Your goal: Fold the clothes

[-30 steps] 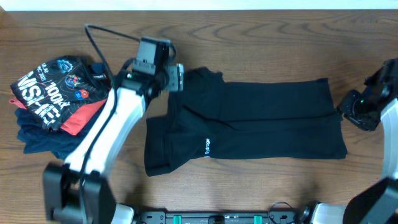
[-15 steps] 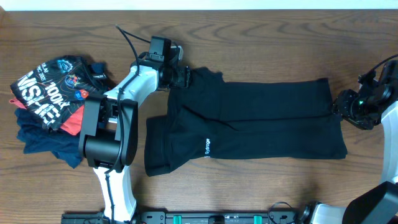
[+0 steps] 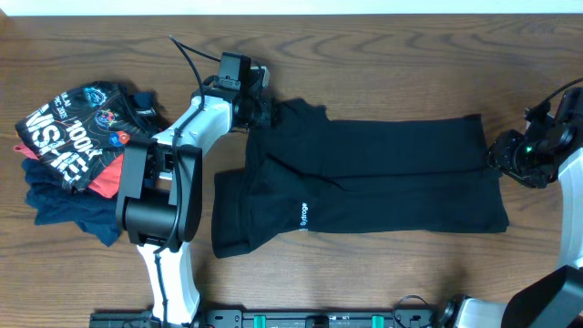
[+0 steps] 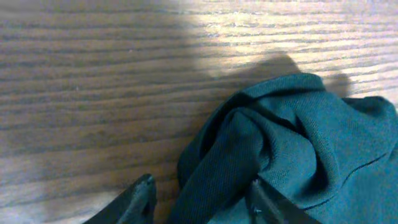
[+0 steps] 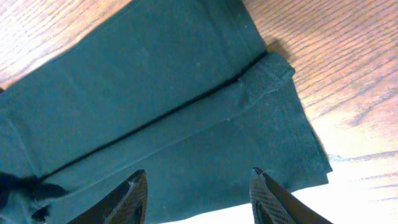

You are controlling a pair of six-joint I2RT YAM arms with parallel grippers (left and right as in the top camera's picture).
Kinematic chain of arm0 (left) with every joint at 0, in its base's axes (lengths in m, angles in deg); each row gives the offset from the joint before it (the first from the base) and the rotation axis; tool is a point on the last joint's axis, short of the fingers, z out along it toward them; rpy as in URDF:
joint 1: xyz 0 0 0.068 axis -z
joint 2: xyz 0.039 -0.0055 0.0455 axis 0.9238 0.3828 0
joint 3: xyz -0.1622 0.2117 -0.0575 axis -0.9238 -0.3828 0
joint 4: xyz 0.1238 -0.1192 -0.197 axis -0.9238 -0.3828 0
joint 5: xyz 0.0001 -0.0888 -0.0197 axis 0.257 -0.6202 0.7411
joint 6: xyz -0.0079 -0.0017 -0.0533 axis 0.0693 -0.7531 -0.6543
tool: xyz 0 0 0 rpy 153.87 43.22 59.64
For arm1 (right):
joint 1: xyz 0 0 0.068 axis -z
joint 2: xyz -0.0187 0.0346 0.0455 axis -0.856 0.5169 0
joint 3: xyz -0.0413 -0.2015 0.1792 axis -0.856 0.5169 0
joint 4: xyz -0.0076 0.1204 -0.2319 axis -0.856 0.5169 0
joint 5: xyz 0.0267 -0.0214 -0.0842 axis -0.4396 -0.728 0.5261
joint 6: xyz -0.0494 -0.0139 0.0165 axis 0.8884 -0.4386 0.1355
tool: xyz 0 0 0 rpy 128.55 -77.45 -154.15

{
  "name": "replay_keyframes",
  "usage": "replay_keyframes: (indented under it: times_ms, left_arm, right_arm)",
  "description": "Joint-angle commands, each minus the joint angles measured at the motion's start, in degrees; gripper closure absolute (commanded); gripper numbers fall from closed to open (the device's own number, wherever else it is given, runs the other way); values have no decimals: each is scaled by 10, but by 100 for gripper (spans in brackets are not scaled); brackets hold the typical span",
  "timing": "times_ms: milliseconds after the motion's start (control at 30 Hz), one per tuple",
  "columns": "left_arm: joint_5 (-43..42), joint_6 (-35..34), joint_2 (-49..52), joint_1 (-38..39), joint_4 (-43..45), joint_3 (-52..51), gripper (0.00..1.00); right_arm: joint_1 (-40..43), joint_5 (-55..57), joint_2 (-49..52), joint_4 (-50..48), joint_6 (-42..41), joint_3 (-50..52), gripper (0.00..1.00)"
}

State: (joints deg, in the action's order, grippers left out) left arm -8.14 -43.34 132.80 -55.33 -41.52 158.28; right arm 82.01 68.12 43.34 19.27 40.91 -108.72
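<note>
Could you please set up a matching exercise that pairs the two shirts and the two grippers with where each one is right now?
Column one:
1. black polo shirt
2. left gripper
3. right gripper
4. printed black tee

Column two:
A. at the polo's right edge, fingers apart
B. on top of the folded garments at the left
C. lying partly folded in the middle of the table
D. at the polo's bunched far-left corner, a finger on either side of the fabric

Pairs: 1-C, 2-D, 3-A, 4-B
</note>
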Motion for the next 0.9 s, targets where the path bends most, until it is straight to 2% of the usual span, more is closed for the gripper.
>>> replay_keyframes:
  times_ms: [0, 133, 167, 267, 400, 533, 633, 700, 867]
  left_arm:
    - [-8, 2, 8, 1, 12, 9, 71]
    - [-10, -16, 7, 1, 21, 10, 81]
    - [-12, -18, 7, 1, 22, 11, 87]
    - [-47, -21, 3, 1, 22, 11, 93]
    - [-100, -22, -20, 1, -7, 11, 94]
    - [-115, -28, -62, 1, -56, 11, 94]
    - [-115, -28, -92, 1, -102, 11, 94]
    - [-115, -28, -105, 1, -122, 11, 94]
    - [-115, -28, -109, 1, -144, 10, 94]
  right_arm:
    - [0, -6, -3, -1, 6, -3, 49]
    - [0, -6, -2, -8, 6, -3, 53]
    - [0, -6, 0, -10, 6, -3, 54]
    - [0, -6, 9, -22, 6, -3, 57]
    - [-12, 20, 32, -48, 19, -3, 55]
    - [-32, 74, 68, -107, 20, -3, 48]
    - [-42, 80, 100, -170, 21, -4, 43]
    - [-48, 80, 123, -210, 21, -5, 42]
    - [-72, 80, 189, -331, 21, -5, 38]
